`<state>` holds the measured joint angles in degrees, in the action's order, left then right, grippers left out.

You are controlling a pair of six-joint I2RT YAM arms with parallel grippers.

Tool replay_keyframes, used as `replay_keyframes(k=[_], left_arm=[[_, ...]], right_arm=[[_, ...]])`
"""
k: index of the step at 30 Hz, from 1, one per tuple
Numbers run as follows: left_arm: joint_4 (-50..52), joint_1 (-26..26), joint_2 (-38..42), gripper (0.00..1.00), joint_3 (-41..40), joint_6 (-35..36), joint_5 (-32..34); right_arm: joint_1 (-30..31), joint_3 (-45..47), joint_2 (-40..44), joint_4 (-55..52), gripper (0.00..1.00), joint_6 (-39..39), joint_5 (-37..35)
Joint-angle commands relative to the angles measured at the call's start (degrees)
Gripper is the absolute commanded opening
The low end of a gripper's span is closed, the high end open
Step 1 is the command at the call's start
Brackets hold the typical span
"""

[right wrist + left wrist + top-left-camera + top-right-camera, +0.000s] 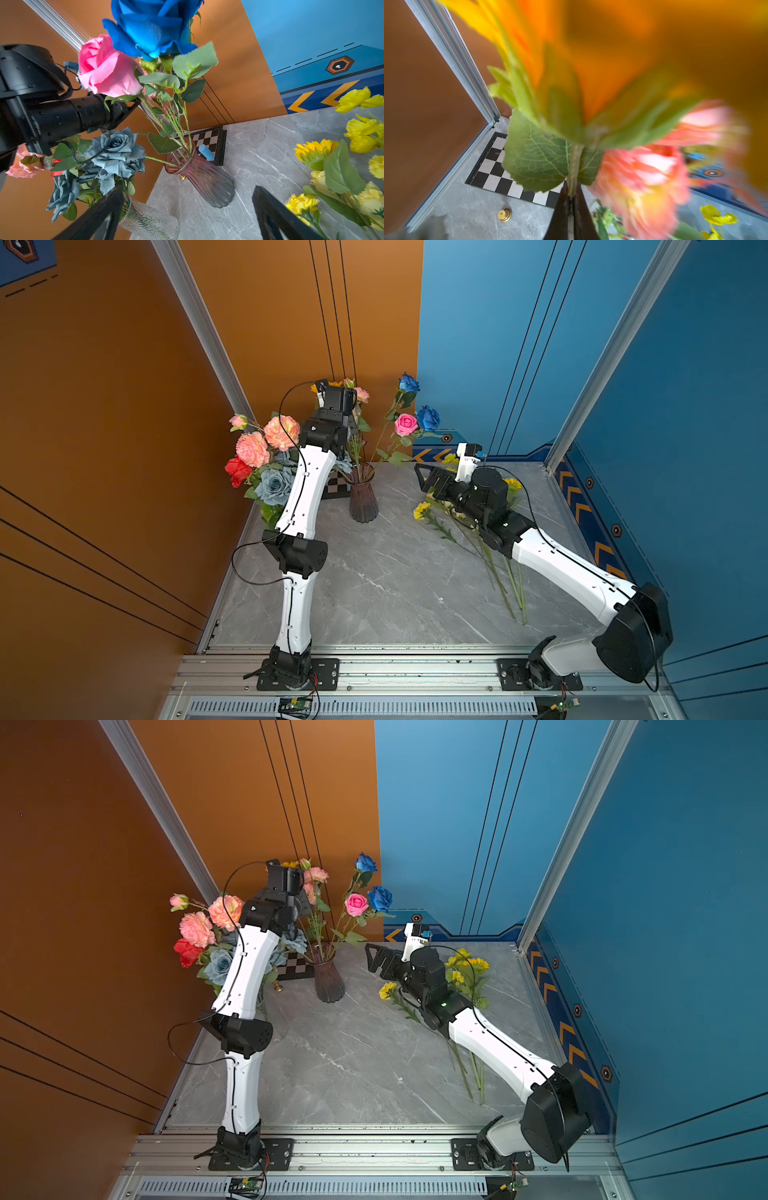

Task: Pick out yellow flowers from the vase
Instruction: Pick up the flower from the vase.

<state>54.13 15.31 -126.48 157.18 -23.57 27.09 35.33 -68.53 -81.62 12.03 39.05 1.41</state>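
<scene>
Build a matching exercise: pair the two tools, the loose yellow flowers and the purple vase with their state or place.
Column one:
1. left tool
2. right tool
3. loose yellow flowers
4. purple vase

Column two:
a. upright by the checkerboard
b. lying on the table
c. open, empty
d. shut on a green stem

Pairs: 1-d, 2-c, 3-b, 4-a.

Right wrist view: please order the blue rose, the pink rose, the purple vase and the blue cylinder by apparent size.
1. blue rose, though it is close to the camera and cut by the picture's edge.
2. pink rose and purple vase: about alike, so not ranked.
3. blue cylinder, clearly smallest.
</scene>
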Motion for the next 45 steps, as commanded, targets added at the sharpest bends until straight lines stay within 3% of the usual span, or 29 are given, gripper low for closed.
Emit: replay_keyframes(k=[1,10,20,28,40,45], left_arm=[[-1.7,0.7,4.4,0.0,1.5,1.2,1.9],[-5.0,2.4,8.0,0.0,1.3,1.9,-0.5],[-10.1,6.9,12.6,0.0,1.0,2.7,-5.0],[-16.9,7.1,17.6,0.0,-0.9,0.9,-10.4],[-17.9,7.9,25.2,0.0,-5.3,-2.1,-18.6],[-20.9,8.2,28.4,0.0,-7.3,-0.9,-23.4]], right_arm=[[0.8,-0.9,2.3,-0.4,1.0,0.1,-0.3],[2.8,-2.6,3.1,-2.8,1.0,-2.1,-0.6],[6.6,-6.3,4.5,-6.5,1.0,-13.4,5.0],[8.8,-10.5,5.9,-9.2,1.0,-19.5,6.5],[10.1,-28.8,5.5,-24.2,1.0,-32.3,4.2],[9.6,-36.6,2.5,-26.6,1.0,-33.4,6.9]])
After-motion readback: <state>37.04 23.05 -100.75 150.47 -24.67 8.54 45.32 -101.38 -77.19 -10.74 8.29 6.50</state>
